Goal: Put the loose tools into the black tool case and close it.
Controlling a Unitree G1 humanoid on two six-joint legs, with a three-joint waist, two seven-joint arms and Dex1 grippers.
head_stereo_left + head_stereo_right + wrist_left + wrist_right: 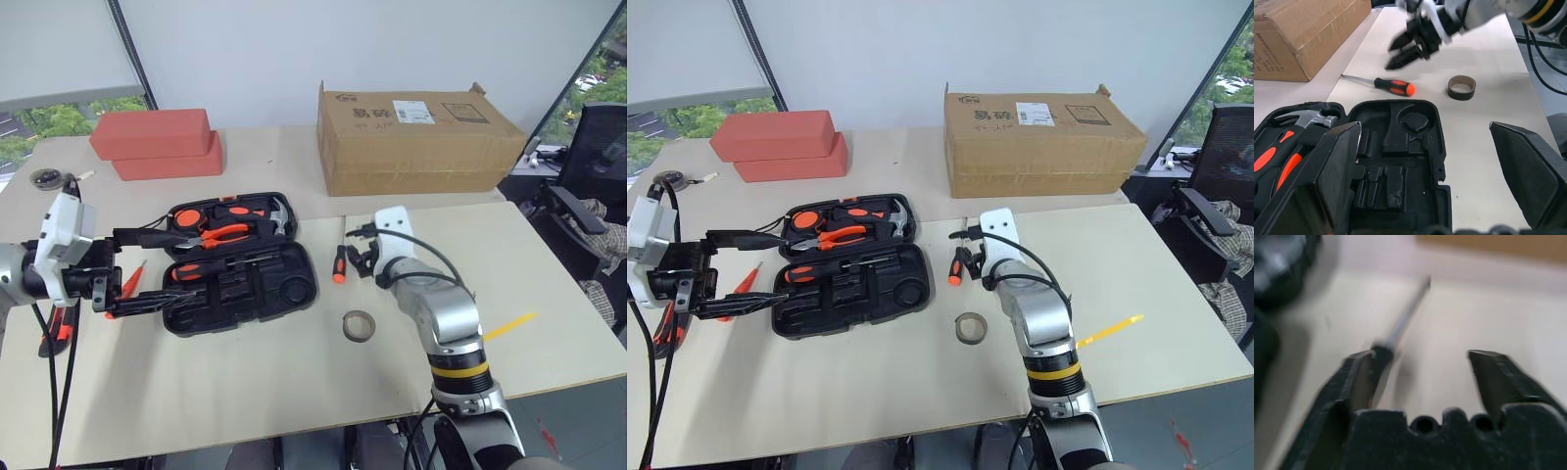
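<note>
The black tool case (284, 286) lies open on the table, with a hammer, orange-handled pliers and other tools in its recesses. My left gripper (174, 262) is open wide at the case's left end, with one finger (1327, 171) over its moulded recesses. A thin orange tester screwdriver (132, 278) lies beside that end. An orange-black utility knife (59, 329) lies further left. A black-and-orange screwdriver (339, 260) lies right of the case. My right gripper (1392, 55) hovers open just above it, holding nothing. The shaft (1405, 318) points away past one finger.
A roll of tape (359, 325) lies in front of the screwdriver. A brown cardboard box (416, 137) stands at the back right and two red bricks (157, 145) at the back left. An office chair (598, 166) is beyond the table's right edge.
</note>
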